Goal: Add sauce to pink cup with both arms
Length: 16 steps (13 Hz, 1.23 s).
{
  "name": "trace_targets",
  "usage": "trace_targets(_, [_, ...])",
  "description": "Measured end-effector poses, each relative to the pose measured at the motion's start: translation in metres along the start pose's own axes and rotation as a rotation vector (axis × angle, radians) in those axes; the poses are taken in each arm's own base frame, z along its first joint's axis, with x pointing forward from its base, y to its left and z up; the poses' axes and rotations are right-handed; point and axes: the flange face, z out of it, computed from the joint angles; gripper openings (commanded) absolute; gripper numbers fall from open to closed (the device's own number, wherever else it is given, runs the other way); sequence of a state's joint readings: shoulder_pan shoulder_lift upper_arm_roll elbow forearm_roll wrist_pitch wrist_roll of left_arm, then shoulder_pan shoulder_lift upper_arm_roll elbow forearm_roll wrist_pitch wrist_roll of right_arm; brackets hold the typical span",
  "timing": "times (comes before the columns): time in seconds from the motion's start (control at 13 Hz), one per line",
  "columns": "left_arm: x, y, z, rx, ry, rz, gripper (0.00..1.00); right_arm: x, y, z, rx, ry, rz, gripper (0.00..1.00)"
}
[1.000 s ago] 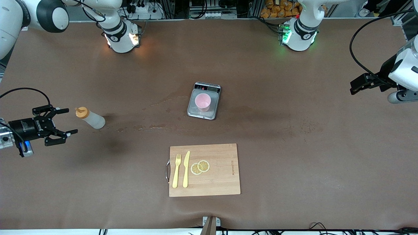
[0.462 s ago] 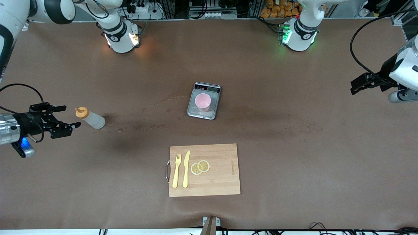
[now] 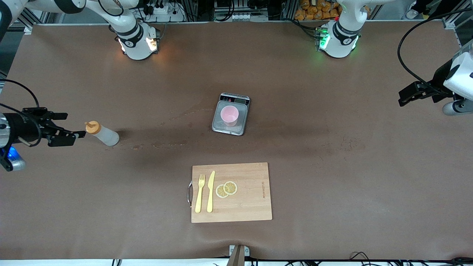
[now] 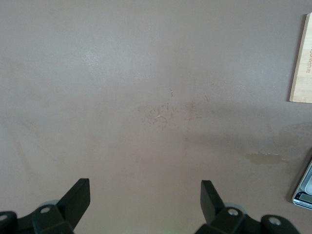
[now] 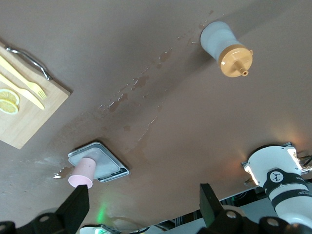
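The sauce bottle (image 3: 103, 134), whitish with an orange cap, stands on the table toward the right arm's end; it also shows in the right wrist view (image 5: 224, 44). My right gripper (image 3: 75, 125) is open and empty, high above the table, well above the bottle's cap; its fingers (image 5: 75, 207) frame bare table. The pink cup (image 3: 229, 115) stands on the grey scale (image 3: 221, 127) at mid table and shows in the right wrist view (image 5: 82, 174). My left gripper (image 3: 402, 99) waits open and empty over the left arm's end of the table (image 4: 144, 195).
A wooden cutting board (image 3: 251, 199) with a yellow fork (image 3: 200, 193), a knife (image 3: 210, 191) and two lemon slices (image 3: 226, 189) lies nearer the front camera than the scale. Wet streaks (image 3: 162, 145) mark the table between bottle and scale.
My right gripper has turned and drawn back toward the right arm's end of the table, now well above the bottle's cap. The left arm has barely shifted.
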<state>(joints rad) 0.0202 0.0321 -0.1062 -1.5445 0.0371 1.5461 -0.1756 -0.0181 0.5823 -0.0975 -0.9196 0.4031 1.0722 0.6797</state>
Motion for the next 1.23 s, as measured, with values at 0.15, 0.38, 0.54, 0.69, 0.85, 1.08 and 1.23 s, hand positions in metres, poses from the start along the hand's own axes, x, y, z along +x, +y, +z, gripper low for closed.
trace_targets(0.15, [0.000, 0.001, 0.000, -0.015, -0.003, -0.001, 1.00, -0.003, -0.006, -0.004, -0.020, 0.065, -0.110, 1.00])
trace_targets(0.38, [0.000, 0.000, 0.000, -0.023, -0.004, -0.004, 1.00, -0.005, 0.016, -0.027, -0.037, 0.141, -0.288, 1.00])
trace_targets(0.54, [0.000, -0.002, 0.000, -0.023, -0.004, -0.007, 1.00, -0.012, 0.027, -0.045, -0.024, 0.197, -0.366, 1.00])
trace_targets(0.69, [0.000, -0.003, 0.000, -0.023, -0.004, -0.010, 1.00, -0.028, 0.030, -0.051, -0.045, 0.274, -0.426, 1.00])
trace_targets(0.85, [0.000, -0.003, 0.000, -0.024, -0.004, -0.010, 1.00, -0.057, 0.017, -0.039, -0.090, 0.382, -0.496, 1.00])
trace_targets(1.08, [0.000, -0.003, 0.000, -0.024, -0.004, -0.010, 1.00, -0.106, 0.014, 0.000, -0.139, 0.462, -0.579, 1.00])
trace_targets(1.23, [0.000, -0.003, 0.000, -0.024, -0.004, -0.010, 1.00, -0.113, 0.025, 0.006, -0.185, 0.480, -0.647, 1.00])
